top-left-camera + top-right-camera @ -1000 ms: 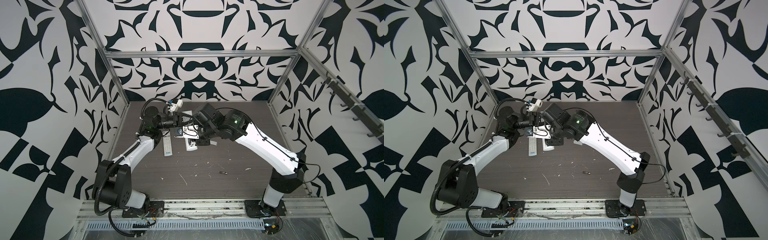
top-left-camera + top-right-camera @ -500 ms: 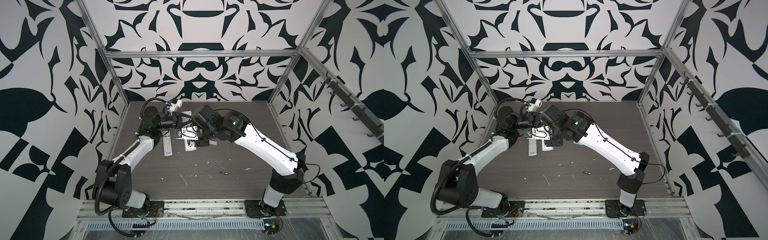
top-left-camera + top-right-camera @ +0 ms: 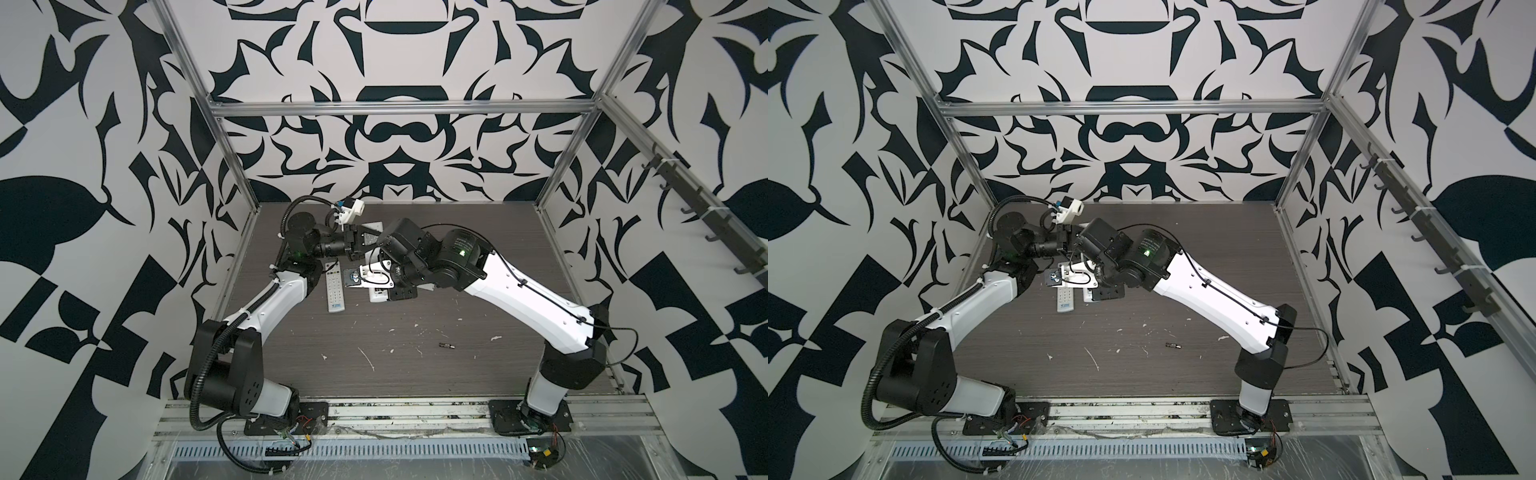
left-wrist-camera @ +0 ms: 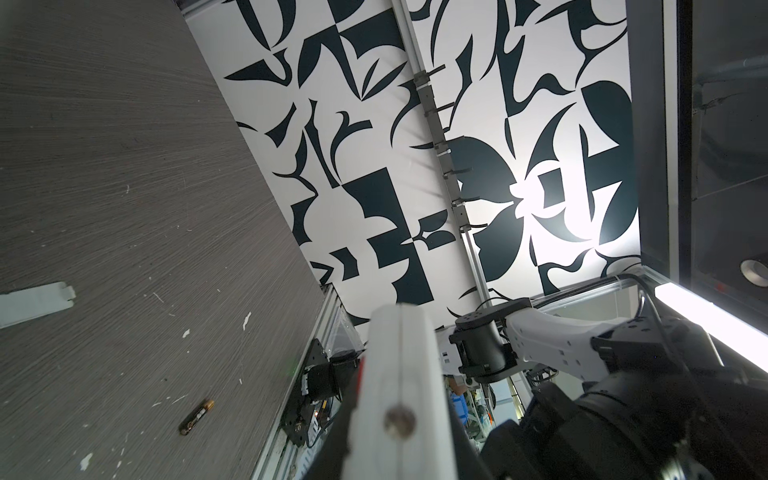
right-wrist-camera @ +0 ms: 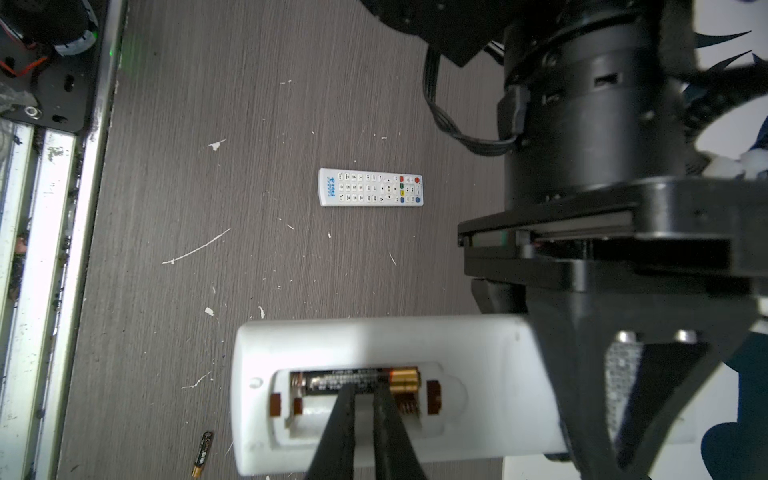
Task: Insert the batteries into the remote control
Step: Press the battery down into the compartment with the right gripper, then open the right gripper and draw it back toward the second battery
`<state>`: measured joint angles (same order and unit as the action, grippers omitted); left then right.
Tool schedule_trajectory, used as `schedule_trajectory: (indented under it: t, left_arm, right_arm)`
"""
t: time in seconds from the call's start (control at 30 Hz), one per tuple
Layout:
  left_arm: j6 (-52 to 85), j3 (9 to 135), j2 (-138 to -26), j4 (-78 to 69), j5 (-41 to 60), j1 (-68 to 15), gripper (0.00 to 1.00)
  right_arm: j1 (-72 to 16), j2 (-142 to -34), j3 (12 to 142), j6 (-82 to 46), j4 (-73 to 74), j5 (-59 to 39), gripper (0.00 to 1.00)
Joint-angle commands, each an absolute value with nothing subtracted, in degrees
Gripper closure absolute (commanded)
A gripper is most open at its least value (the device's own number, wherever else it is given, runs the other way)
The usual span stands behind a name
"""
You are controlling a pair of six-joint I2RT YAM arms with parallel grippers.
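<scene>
Now our left end effector [image 3: 356,245] clamps the remote control [image 5: 374,340]; right end effector [image 5: 365,388], nearly closed, empty, touches the crosswise battery [image 5: 328,380].

Battery [image 5: 357,380] in the bay [image 5: 311,409] of the raised remote [image 5: 374,338]; second remote [image 3: 335,286] flat on the table [image 3: 415,395], left; loose battery [image 3: 446,344] nearer, right.

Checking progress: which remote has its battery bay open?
The remote gripped in the left claw: back showing, bay uncovered, one battery seated. The other remote lies buttons-up on the table.
</scene>
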<state>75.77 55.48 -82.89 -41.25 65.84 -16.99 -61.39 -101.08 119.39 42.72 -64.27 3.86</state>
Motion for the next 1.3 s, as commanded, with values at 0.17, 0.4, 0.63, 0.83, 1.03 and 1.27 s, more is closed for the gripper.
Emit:
schedule_trajectory:
  t: [0.17, 0.4, 0.63, 0.83, 1.03, 1.27]
  left_arm:
    - [75.0, 55.9, -81.1, -40.1, 64.8, -16.9, 1.00]
    - [57.1, 56.7, -77.5, -13.8, 54.0, -15.0, 1.00]
    - [55.2, 53.7, -76.3, -10.0, 49.9, -12.9, 1.00]
    - [54.3, 51.1, -74.6, -8.4, 48.1, -12.6, 1.00]
    - [56.2, 48.2, -74.5, -11.8, 49.1, -12.6, 1.00]
    - [55.5, 47.4, -73.5, -11.0, 50.1, -12.5, 1.00]
  right_arm:
    - [-61.7, -101.8, 120.3, 40.6, -64.4, 5.5, 0.88]
    - [-61.4, -99.0, 127.4, 30.0, -63.2, 5.6, 0.55]
    - [-58.1, -85.9, 111.0, 9.3, -55.4, 7.5, 0.40]
    - [-51.0, -76.4, 89.0, -12.2, -61.8, 6.8, 0.38]
    - [-50.2, -71.2, 71.7, -16.8, -61.0, -1.2, 0.27]
    - [-48.8, -74.2, 65.5, -25.1, -63.2, -2.4, 0.21]
